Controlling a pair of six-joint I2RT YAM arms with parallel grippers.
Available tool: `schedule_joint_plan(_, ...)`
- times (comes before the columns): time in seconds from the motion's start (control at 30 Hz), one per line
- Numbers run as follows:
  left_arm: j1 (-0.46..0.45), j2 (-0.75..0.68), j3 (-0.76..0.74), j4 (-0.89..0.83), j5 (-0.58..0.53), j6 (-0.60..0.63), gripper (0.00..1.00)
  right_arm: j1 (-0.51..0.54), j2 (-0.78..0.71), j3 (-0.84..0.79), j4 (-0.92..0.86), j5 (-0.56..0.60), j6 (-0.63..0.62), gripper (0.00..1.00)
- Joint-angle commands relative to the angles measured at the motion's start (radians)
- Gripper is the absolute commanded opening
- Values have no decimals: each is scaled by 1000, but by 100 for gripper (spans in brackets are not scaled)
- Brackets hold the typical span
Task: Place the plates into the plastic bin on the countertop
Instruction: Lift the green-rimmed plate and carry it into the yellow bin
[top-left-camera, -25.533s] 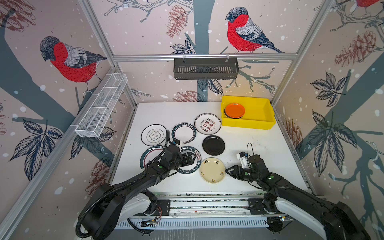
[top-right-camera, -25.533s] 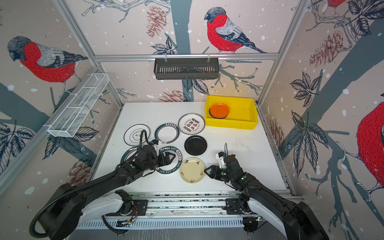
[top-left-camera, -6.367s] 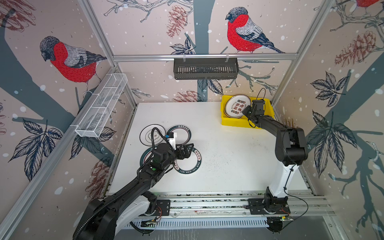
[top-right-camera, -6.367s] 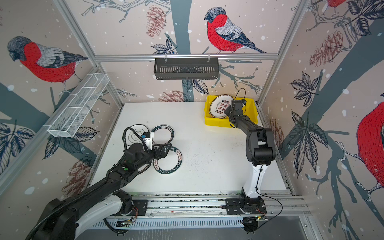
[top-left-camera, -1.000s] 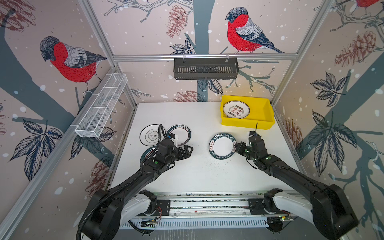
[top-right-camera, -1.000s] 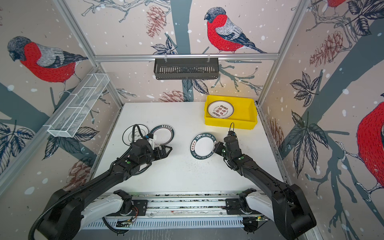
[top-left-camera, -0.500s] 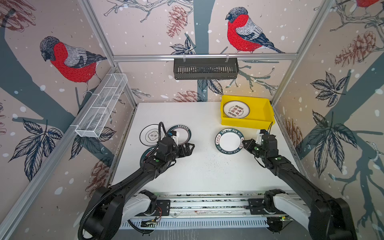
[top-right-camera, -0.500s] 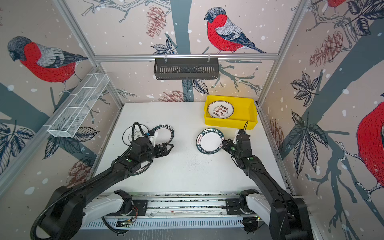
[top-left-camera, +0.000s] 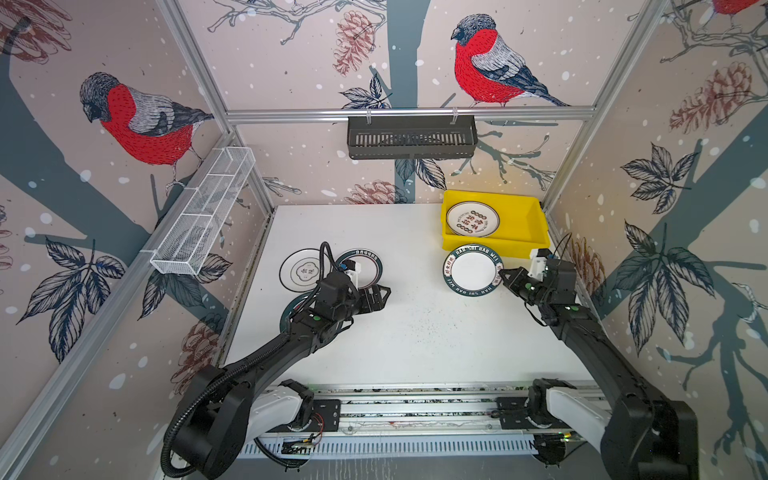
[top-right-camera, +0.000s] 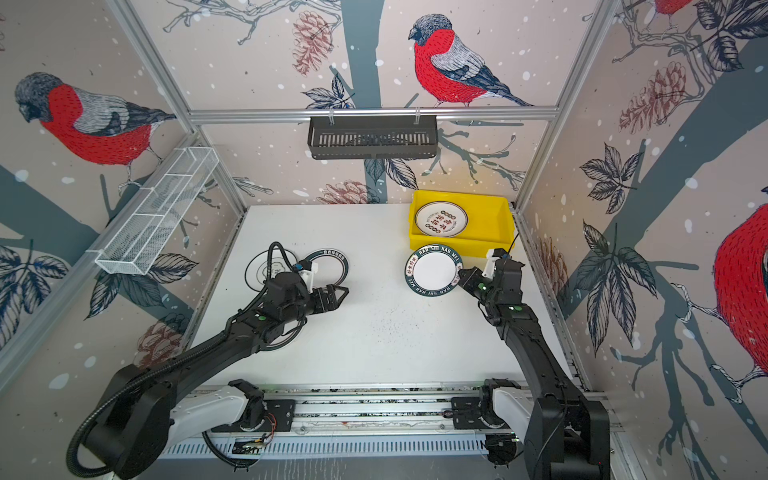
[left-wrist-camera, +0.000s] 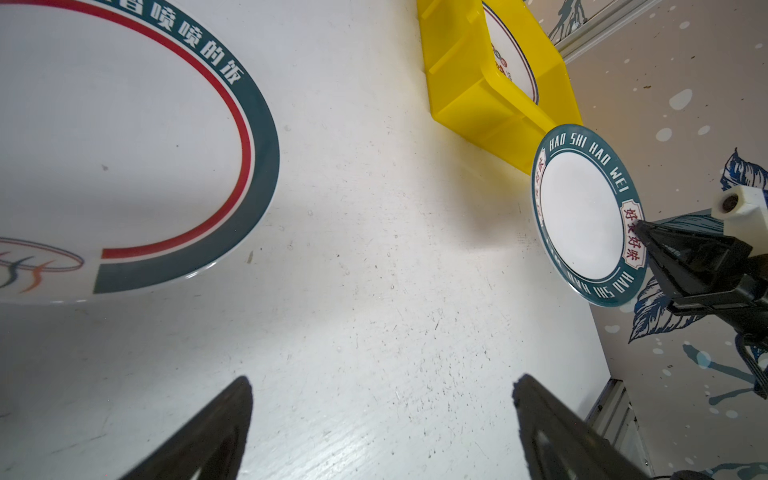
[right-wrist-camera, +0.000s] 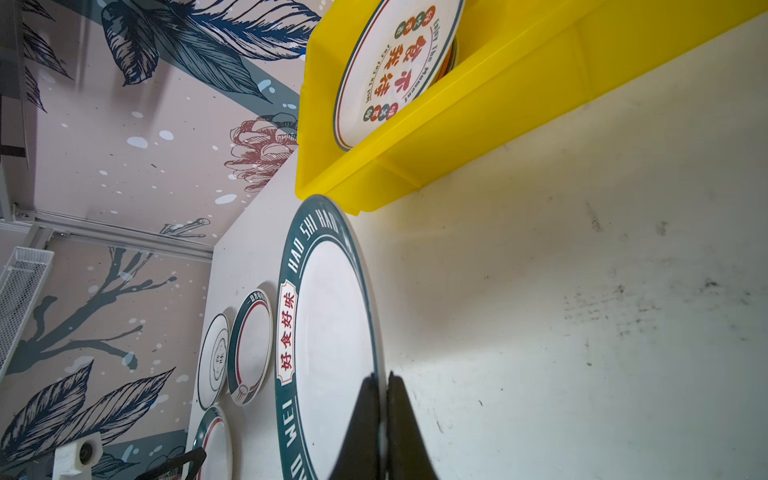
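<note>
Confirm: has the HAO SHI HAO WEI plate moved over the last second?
Yes. Pinched in the right claw, the plate went up-right toward the yellow bin; its rim now overlaps the bin's near wall in a top view.

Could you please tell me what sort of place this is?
Likely a robot test booth, not a kitchen: aluminium frame rails, bird-print wall panels, and a robot base track fronting the countertop.

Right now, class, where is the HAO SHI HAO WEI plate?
In both top views the plate is right of centre, held by the right gripper, just in front of the bin.
</note>
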Motion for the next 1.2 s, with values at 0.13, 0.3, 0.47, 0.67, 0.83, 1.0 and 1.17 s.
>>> schedule_joint_plan(0.13, 1, -1, 5, 40, 15, 17, 97, -27, 48, 60, 146, -24, 34, 5)
schedule_joint_plan(0.3, 1, -9, 9, 30, 2, 27, 97, -49, 112, 109, 176, -22, 45, 4)
schedule_joint_plan(0.47, 1, -4, 18, 25, -1, 33, 97, -76, 197, 165, 218, -17, 64, 4)
schedule_joint_plan(0.67, 2, 10, 28, 17, -4, 39, 97, -92, 340, 261, 278, -17, 94, 3)
schedule_joint_plan(0.83, 1, 26, 51, 7, -12, 45, 97, -96, 479, 376, 272, -10, 95, 3)
schedule_joint_plan(1.0, 2, 33, 70, 4, -19, 46, 97, -97, 614, 497, 234, 26, 79, 3)
schedule_joint_plan(1.17, 2, 44, 77, 0, -28, 47, 97, -95, 724, 608, 206, 28, 67, 3)
